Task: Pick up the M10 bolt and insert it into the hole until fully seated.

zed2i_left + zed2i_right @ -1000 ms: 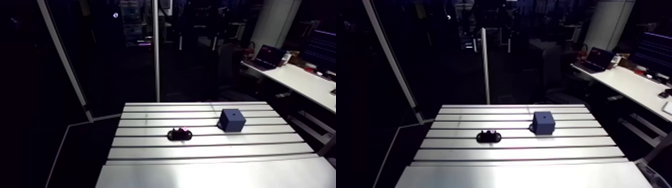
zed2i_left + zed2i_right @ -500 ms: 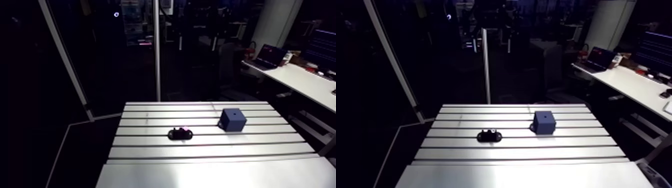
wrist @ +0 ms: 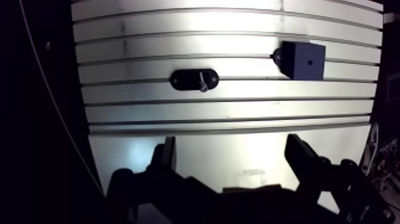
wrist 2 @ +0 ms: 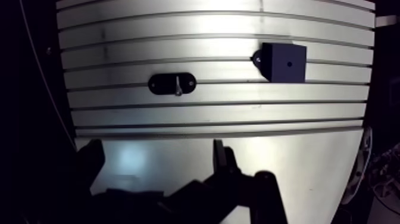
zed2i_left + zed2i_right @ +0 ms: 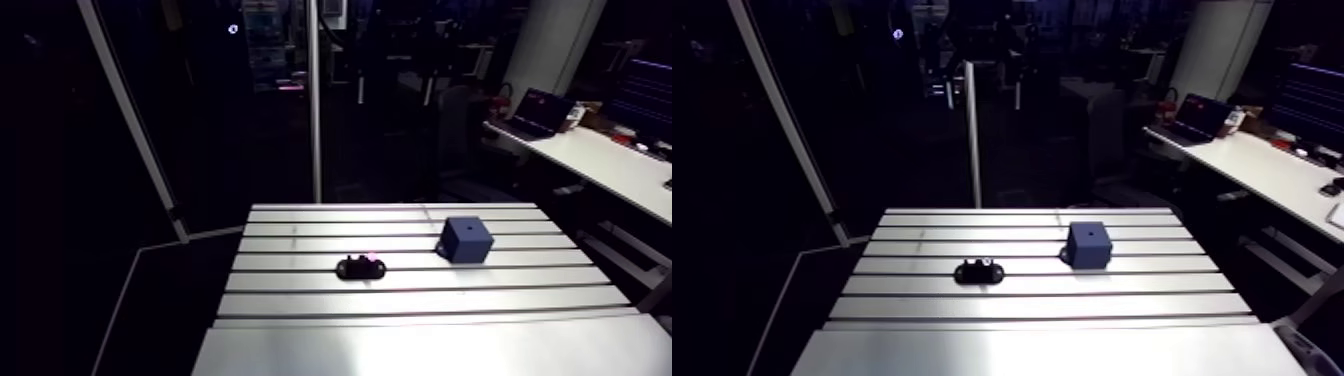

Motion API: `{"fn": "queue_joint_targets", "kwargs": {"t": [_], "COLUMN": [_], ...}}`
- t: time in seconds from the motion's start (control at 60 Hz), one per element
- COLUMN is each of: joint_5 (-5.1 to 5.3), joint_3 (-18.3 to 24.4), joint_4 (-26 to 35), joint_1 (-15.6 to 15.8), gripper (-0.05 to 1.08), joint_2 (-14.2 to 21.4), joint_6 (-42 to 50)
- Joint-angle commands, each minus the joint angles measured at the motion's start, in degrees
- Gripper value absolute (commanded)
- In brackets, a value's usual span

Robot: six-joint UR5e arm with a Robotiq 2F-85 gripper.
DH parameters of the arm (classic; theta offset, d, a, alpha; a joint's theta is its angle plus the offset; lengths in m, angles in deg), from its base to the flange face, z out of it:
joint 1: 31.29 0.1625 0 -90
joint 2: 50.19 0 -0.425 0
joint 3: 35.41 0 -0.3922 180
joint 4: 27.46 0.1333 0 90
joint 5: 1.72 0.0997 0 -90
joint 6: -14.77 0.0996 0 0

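**Item:** M10 bolt (image 3: 203,81). It lies flat in a black oval cradle (image 3: 181,80), well apart from the blue block (image 3: 303,59) and level with it along the slots of the tabletop (image 3: 238,113).

**Long axis:** crosswise to the cradle and the slots, pointing roughly toward and away from the jaws. You cannot tell from here which end carries the head.

**Block:** one hole (image 3: 309,61), in the face turned to the wrist camera.

**Jaws:** spread wide and holding nothing, over bare tabletop well short of the block.

**Step in hand, as judged:** the approach. Your closing line runs along the slots, so it crosses the shank. Hold that heading, centre over the cradle, and descend clear of its ends.
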Motion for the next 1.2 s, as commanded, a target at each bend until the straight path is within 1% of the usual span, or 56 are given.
{"fn": "queue_joint_targets", "kwargs": {"t": [0.017,0.217,0.367,0.667,0.8,0.833,0.883,0.967,1.1,1.2], "joint_5": [0.11,0.21,0.21,0.21,0.13,-0.02,0.18,0.13,0.05,0.02], "joint_3": [-0.2,-0.87,-2.63,-3.77,-5.08,-5.19,-5.53,-5.97,-7.51,-9.43], "joint_4": [-0.2,-0.88,-2.91,-4.31,-7.09,-7.23,-7.34,-7.57,-8.92,-11.35], "joint_1": [0.0,0.0,0.09,0.09,0.09,0.09,0.09,0.09,0.09,0.09], "gripper": [0.01,0.01,0.01,0.0,0.01,0.01,0.01,0.01,0.01,0.01], "joint_2": [0.0,-0.07,-0.26,-0.85,-1.04,-1.13,-1.3,-1.4,-1.8,-2.53], "joint_6": [0.0,0.17,0.17,0.26,1.55,1.58,1.66,1.67,2.24,2.28]}}
